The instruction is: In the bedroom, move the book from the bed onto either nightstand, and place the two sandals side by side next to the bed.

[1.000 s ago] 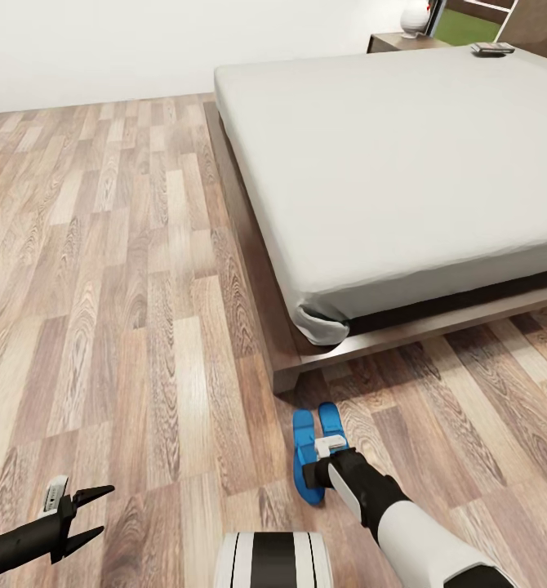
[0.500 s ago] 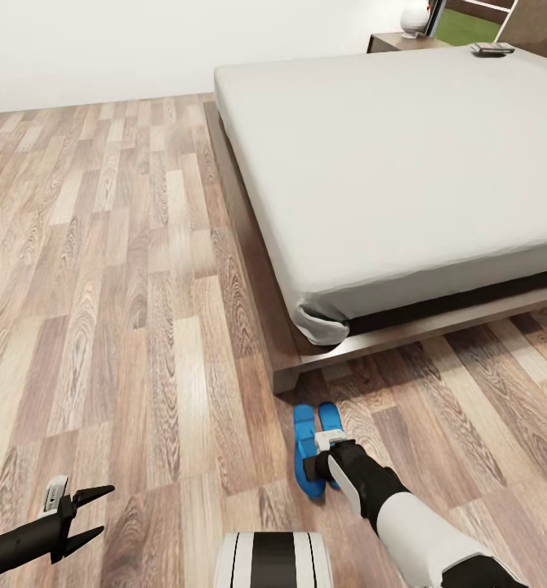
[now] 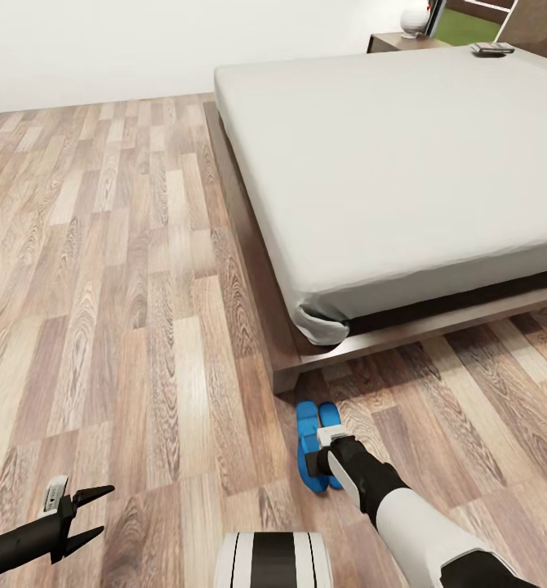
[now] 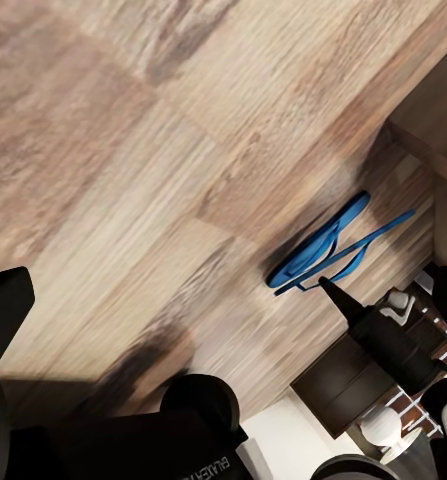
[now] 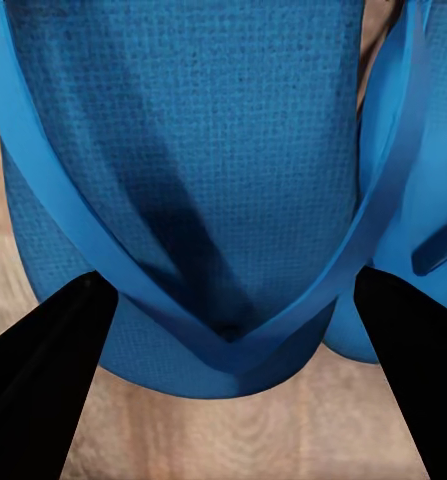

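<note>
On the brown wood floor [image 3: 126,327], just by the corner of the big low bed [image 3: 404,163], two flat bright blue sandals [image 3: 310,437] lie side by side. The right gripper [image 5: 228,300] hangs right over one sandal with its black fingers [image 5: 43,340] apart. The left gripper [image 3: 94,510] is open too, well away from them.

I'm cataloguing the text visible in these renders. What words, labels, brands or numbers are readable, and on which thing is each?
Faint raised lettering on the black left arm housing, seen in the left wrist view: partly cut off, but "GALAXEA" can be read.
The bright blue flip-flop sandals, off-white mattress bed and small dark book-like object on it: no readable text.
</note>
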Tool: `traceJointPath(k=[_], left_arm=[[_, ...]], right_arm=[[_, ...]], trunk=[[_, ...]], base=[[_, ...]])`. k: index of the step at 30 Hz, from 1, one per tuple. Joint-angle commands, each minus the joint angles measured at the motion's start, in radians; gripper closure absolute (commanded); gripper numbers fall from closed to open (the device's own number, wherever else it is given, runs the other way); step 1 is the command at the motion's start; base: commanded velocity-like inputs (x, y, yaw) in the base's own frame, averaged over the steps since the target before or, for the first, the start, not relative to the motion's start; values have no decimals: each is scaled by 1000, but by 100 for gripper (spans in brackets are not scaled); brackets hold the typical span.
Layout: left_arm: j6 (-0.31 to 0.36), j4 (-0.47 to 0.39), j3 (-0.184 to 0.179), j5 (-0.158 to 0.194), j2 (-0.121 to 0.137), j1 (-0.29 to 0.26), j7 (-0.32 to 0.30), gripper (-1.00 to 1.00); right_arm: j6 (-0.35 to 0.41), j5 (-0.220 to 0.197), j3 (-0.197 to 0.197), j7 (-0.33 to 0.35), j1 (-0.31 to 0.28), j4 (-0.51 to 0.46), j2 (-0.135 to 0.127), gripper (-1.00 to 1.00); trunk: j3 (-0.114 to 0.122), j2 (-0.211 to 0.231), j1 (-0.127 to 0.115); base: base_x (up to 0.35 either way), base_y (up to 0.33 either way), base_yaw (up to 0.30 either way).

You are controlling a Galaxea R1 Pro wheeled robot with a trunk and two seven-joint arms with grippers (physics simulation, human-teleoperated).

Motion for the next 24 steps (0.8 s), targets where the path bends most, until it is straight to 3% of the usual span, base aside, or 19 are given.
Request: traceJointPath(k=[1,12,18,24], left_arm=[[7,0,-8,7,0,0,-3,-100],[7,0,-8,7,0,0,-3,-100],[7,0,-8,7,0,0,-3,-100],[7,0,-8,6,0,0,-3,-100]], right_arm=[[4,-10,7,-4,0,-1,-1,100],[4,-10,7,-4,-12,-1,-1,100],[4,-10,7,-4,-16,-1,-1,100],[5,-10,7,-4,-21,-1,-1,100]], trunk=[[-1,0,0],[-1,0,0],[-24,-2,3],[-24,-2,3]], base=[[0,0,0],[0,0,0],[0,0,0],[0,0,0]])
